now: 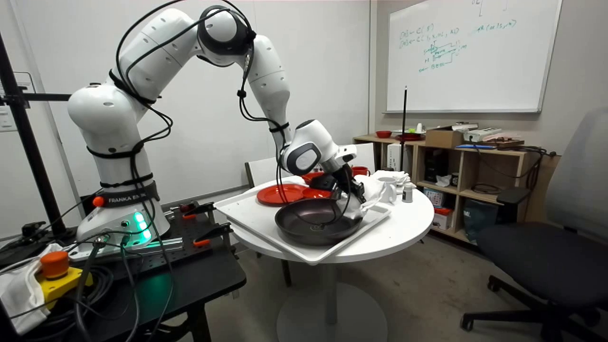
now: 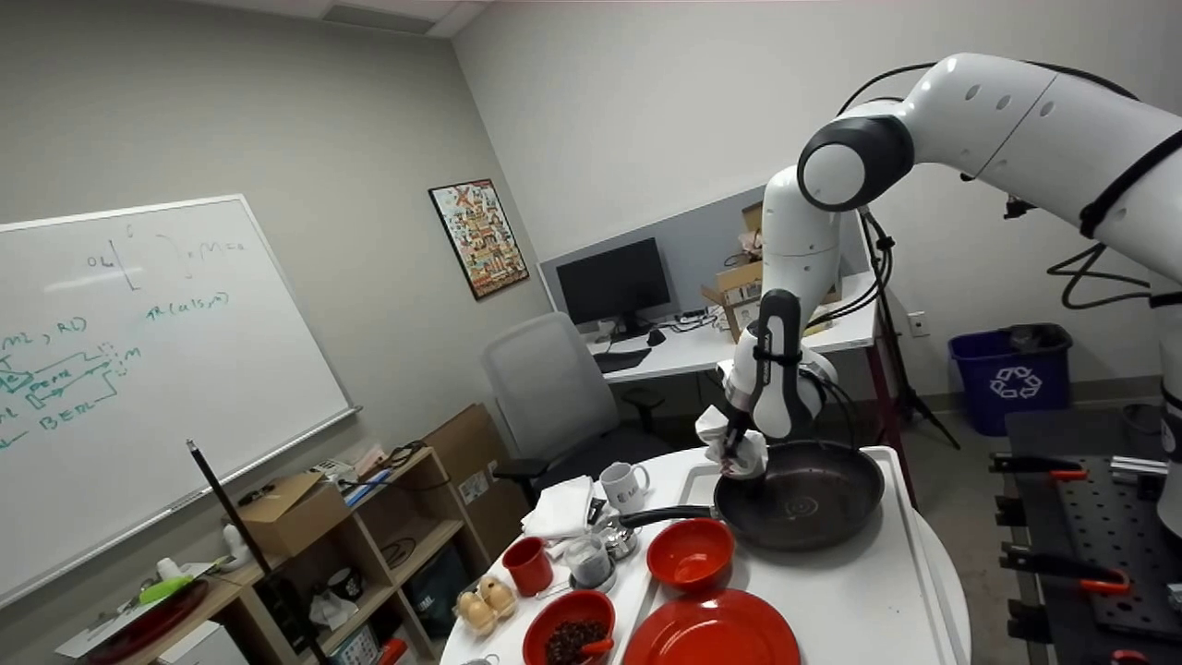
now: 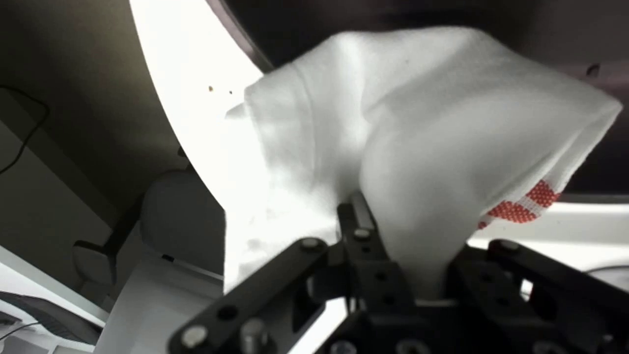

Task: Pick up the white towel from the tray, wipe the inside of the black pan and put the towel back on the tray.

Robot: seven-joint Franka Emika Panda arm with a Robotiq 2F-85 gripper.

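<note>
Wrist view: the black pan (image 3: pixel 560 34), wide and dark with a dull sheen, spreads from eleven to three o'clock. The white towel (image 3: pixel 422 128), soft and creased, bunches over its edge. My pincer (image 3: pixel 408 236) is closed, pinching the folds; a red-checked strip (image 3: pixel 515 211) marks the towel's four o'clock.

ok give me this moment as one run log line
gripper: holding white towel | location: over rim of black pan | stage: wipe, probably
</note>
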